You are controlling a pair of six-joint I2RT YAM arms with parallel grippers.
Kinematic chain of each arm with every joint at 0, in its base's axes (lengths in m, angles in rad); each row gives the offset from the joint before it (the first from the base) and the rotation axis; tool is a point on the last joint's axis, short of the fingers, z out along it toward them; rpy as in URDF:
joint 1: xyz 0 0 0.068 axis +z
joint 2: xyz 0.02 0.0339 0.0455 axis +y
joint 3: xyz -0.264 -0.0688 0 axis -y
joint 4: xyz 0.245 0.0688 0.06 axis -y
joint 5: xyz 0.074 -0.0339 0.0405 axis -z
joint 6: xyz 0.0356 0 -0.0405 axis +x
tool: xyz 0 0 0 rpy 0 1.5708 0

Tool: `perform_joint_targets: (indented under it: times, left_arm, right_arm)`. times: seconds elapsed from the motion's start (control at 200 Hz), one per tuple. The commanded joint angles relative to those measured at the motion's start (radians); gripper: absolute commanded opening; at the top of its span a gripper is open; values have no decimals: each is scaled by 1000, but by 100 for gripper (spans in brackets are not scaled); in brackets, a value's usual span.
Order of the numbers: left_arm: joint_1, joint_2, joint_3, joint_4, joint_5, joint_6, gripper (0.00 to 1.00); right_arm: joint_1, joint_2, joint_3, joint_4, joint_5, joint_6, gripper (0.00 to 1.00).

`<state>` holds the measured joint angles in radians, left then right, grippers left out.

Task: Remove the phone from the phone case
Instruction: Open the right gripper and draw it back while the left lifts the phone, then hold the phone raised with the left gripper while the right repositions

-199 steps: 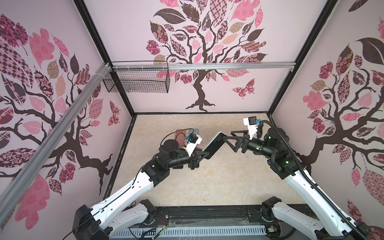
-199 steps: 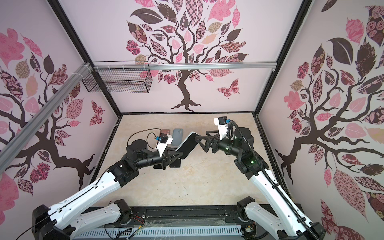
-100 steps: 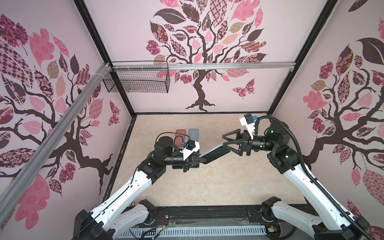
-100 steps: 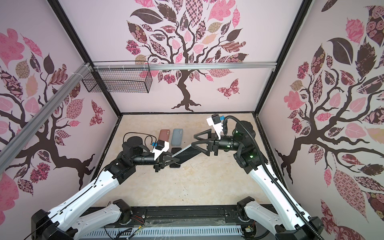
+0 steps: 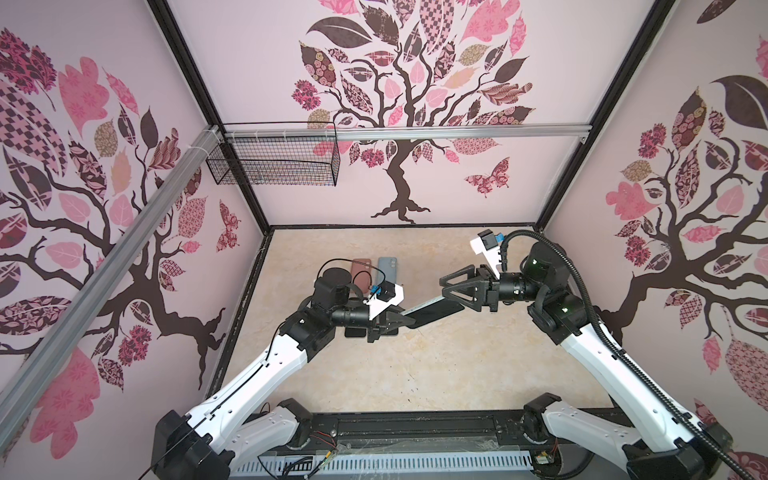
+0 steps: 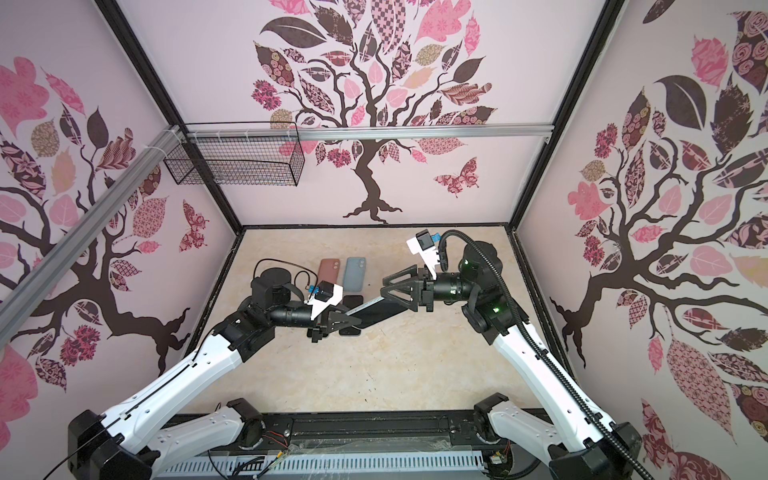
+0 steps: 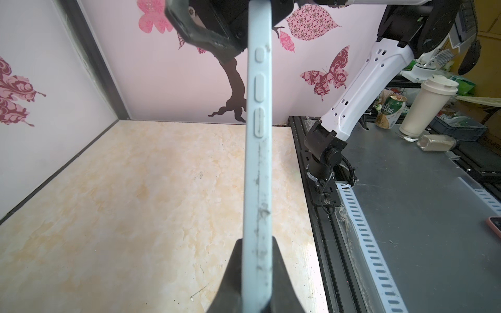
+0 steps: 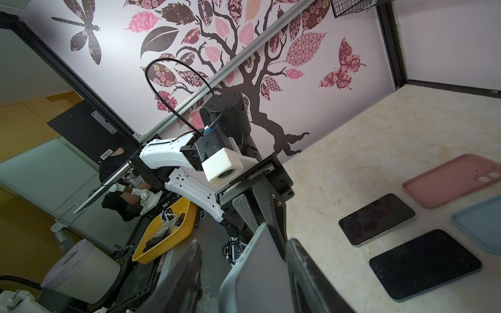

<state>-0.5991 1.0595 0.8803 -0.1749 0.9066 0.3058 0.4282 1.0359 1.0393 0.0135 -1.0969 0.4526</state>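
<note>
The phone, dark screen facing the front and sitting in its pale blue-grey phone case, hangs above the table in both top views. My left gripper is shut on its near end, both fingers pressed against the case. My right gripper straddles the far end with its jaws apart. One finger lies close to the case's back. The other finger stands clear of the screen side with a gap between.
An empty pink case and a blue case lie on the table at the back. Two bare dark phones lie beside them, under the left arm. A wire basket hangs on the back wall.
The cased phone has been turned more onto its edge between the two arms. The right gripper's jaws have narrowed round its far end. The left grip has not changed.
</note>
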Motion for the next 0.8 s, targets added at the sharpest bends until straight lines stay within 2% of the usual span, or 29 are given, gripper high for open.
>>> perform_joint_targets:
  times: [0.0, 0.2, 0.795]
  left_arm:
    - [2, -3, 60, 29, 43, 7, 0]
    - [1, 8, 61, 28, 53, 11, 0]
    - [2, -4, 58, 43, -17, 33, 0]
  right_arm:
    - [22, 17, 4, 25, -11, 10, 48]
    - [45, 36, 3, 76, -16, 54, 36]
    - [46, 49, -3, 80, -22, 138, 13]
